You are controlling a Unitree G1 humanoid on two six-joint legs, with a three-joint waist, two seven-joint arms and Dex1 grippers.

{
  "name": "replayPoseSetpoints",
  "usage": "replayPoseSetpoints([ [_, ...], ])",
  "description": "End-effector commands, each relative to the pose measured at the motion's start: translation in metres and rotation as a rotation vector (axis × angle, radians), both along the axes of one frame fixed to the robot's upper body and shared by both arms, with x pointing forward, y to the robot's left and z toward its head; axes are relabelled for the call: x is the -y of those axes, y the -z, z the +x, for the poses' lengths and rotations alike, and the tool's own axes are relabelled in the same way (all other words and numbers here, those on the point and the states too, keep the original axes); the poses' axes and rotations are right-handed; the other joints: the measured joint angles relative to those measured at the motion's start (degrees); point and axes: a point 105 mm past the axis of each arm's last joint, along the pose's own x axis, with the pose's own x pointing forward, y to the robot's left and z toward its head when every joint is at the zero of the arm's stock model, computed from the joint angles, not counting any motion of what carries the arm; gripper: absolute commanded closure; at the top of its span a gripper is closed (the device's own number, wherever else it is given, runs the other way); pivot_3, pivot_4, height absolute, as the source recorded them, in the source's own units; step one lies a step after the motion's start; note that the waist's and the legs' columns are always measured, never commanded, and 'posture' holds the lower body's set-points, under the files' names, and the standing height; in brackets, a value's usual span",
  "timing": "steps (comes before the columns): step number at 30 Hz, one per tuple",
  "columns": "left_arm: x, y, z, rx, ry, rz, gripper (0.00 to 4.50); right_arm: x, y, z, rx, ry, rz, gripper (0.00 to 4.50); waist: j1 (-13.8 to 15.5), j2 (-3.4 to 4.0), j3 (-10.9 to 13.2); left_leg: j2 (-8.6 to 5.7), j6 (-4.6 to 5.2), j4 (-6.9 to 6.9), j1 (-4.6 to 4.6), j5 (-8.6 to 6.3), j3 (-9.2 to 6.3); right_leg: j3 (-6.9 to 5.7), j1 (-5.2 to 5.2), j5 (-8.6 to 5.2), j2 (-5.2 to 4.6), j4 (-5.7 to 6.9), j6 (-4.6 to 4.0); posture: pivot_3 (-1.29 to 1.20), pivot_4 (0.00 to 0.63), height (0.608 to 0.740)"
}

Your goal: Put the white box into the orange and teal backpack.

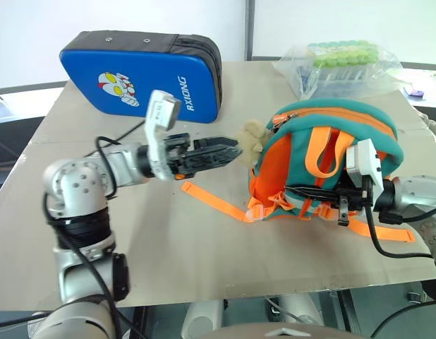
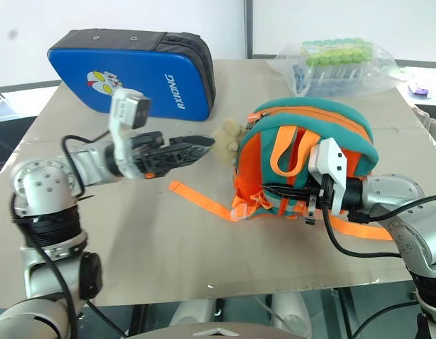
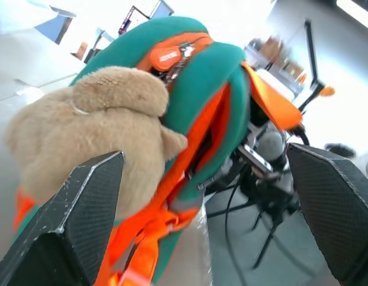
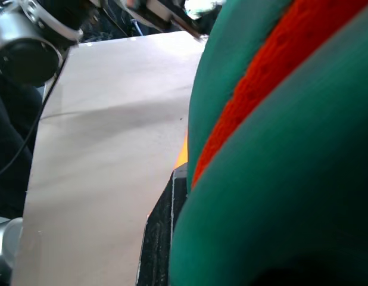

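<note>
- Beige tabletop [image 1: 168,254] fills your head views, with white walls behind it.
- At 10 o'clock on it you have a blue padded case [image 1: 140,74] standing on its edge, zipped, with a cartoon figure and pale lettering on its face.
- At 1 o'clock sits a clear plastic bag [image 1: 338,67] holding a rack of green-capped tubes.
- At 3 o'clock from the table's middle is the orange and teal backpack [image 1: 324,162]: orange body, teal trim, orange straps trailing out to the left and right, and a tan plush charm [image 1: 250,138] hanging at its 9 o'clock side. Its zip seam runs along the teal top; you cannot see inside.
- Your left gripper [image 1: 228,150] hovers level just at 9 o'clock of the charm, jaws spread wide in the left wrist view, holding nothing.
- Your right gripper [image 1: 303,191] lies at the backpack's front, black fingers pinched together against the fabric and straps; you cannot tell which part it grips.
</note>
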Motion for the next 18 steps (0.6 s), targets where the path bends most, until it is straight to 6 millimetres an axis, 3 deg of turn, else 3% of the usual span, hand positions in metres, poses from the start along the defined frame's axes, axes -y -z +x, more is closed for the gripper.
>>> replayPoseSetpoints([
  [1, 0.010, 0.004, 0.015, -0.018, -0.090, 0.063, 0.05, 0.000, -0.007, -0.010, 0.027, -0.011, -0.001, 4.50, -0.1, -0.01, 0.0, -0.03, 0.00, 0.01, 0.00, 0.00, 0.01, 0.00, 0.01, 0.00, 0.00, 0.00, 0.00, 0.00, 0.150, 0.740],
  [7, 0.017, 0.013, 0.029, 0.069, -0.186, 0.203, 0.05, 0.004, -0.005, -0.014, 0.019, 0.032, -0.007, 4.50, 0.0, -0.01, 0.0, -0.19, -0.01, -0.01, 0.00, 0.00, 0.01, 0.06, 0.00, 0.00, -0.02, 0.00, -0.02, 0.00, 0.150, 0.740],
  [10, 0.011, -0.003, 0.037, 0.116, -0.251, 0.183, 0.05, 0.004, -0.005, -0.016, 0.025, 0.047, -0.011, 4.50, 0.3, -0.01, 0.0, -0.29, 0.00, -0.01, -0.02, 0.00, -0.01, 0.04, 0.00, 0.00, -0.10, -0.01, -0.02, 0.00, 0.150, 0.740],
  [14, 0.001, -0.020, 0.025, 0.046, -0.175, 0.104, 0.05, 0.005, -0.005, -0.017, 0.026, 0.056, -0.007, 4.50, 0.0, -0.01, 0.0, -0.30, 0.00, -0.01, -0.03, 0.00, -0.01, 0.04, -0.01, 0.00, -0.12, -0.02, -0.01, 0.00, 0.150, 0.740],
  [18, 0.007, -0.004, 0.022, 0.045, -0.155, 0.191, 0.05, 0.004, -0.004, -0.017, 0.024, 0.053, -0.002, 4.50, -0.3, 0.00, 0.0, -0.29, 0.00, -0.02, -0.01, 0.00, -0.01, 0.04, -0.01, -0.01, -0.10, -0.01, 0.00, 0.00, 0.150, 0.740],
])
